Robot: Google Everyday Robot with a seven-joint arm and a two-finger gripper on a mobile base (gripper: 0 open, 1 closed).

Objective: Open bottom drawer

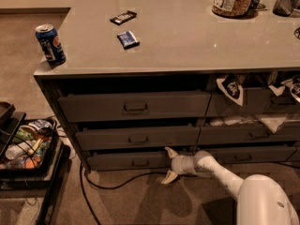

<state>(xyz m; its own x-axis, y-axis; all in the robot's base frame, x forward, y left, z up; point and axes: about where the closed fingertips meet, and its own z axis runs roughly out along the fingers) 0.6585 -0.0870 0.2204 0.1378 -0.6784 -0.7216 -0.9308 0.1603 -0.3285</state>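
Looks like the approach step to me: the pincer (168, 164) sits low centre with fingers spread apart, at the right end of the bottom drawer (117, 161) (slim lowest front, lower centre-left), so next it'd need to reach the centre pull (139, 162) and tug.

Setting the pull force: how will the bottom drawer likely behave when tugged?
The bottom drawer looks rigid and shallow, so probably light, sliding straight rather than flexing. Its small centre pull offers little grip, so slipping seems possible. The gripper, jaws open, sits at its right end, off centre; a tug there might skew it.
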